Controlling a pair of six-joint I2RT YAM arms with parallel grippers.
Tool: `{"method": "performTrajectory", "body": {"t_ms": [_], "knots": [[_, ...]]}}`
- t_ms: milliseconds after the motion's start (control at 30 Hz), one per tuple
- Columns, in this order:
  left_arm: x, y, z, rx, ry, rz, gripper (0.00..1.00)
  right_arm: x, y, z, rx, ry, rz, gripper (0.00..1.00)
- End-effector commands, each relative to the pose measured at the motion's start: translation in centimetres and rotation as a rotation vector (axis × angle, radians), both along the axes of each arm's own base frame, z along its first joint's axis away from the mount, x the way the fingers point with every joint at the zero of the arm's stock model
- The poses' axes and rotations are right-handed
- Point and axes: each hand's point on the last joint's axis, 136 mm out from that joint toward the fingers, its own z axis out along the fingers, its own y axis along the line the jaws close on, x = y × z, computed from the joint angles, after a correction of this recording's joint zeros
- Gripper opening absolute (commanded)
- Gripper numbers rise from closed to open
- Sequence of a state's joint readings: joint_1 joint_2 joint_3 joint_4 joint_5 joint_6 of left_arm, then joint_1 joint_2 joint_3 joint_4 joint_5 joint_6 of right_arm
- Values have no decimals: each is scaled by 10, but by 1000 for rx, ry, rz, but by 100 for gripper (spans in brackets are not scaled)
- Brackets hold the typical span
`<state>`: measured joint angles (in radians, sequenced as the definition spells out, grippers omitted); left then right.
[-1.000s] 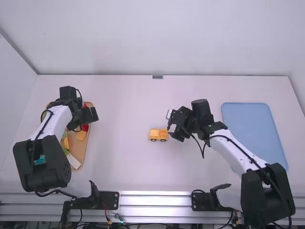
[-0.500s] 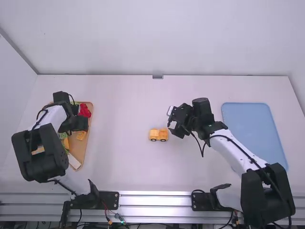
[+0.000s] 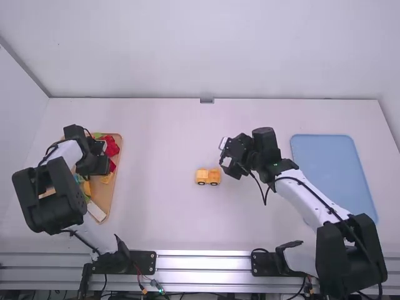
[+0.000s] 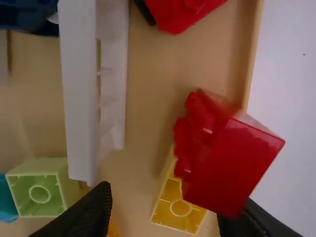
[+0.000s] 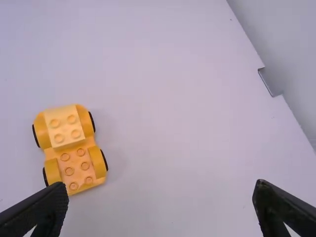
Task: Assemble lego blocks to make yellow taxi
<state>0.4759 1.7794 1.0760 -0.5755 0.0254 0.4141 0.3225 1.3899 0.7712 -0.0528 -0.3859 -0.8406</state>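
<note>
The yellow wheeled car (image 3: 208, 177) stands on the table in the high view. My right gripper (image 3: 227, 164) is just right of it, and in the right wrist view that gripper (image 5: 160, 190) is open, the studded car (image 5: 70, 148) lying beyond its fingers. At the left, my left gripper (image 3: 100, 164) is over the tray of blocks. Seen from the left wrist, the left gripper (image 4: 169, 210) is open above a yellow brick (image 4: 180, 210); a red block (image 4: 232, 165) partly covers that brick and one finger.
The wooden tray (image 3: 104, 199) also holds a long white piece (image 4: 79, 89), a light green brick (image 4: 42, 187), a dark blue piece (image 4: 29, 15) and another red piece (image 4: 180, 12). A blue mat (image 3: 334, 169) lies at the right of the table.
The left arm has drawn back toward its base and slightly left, uncovering red blocks at the tray's far side. My right gripper has shifted very slightly; the car has stayed put.
</note>
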Motion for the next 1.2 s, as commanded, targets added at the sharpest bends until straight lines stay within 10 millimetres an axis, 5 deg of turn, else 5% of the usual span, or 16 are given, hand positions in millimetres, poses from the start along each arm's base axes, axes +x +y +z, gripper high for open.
{"method": "performTrajectory", "body": {"t_ms": [0,433,700,1167], "knots": [[-10,-5,-11,-13,25,-24,60,1,0,8,12,-19,-5,99],[-13,-15,-24,-45,3,-46,47,7,-2,11,4,-43,-22,98],[-19,-17,-28,-85,18,170,41,7,-2,13,2,-38,-21,99],[-27,-25,-39,-102,26,247,42,5,-3,11,-2,-27,-22,99]]}}
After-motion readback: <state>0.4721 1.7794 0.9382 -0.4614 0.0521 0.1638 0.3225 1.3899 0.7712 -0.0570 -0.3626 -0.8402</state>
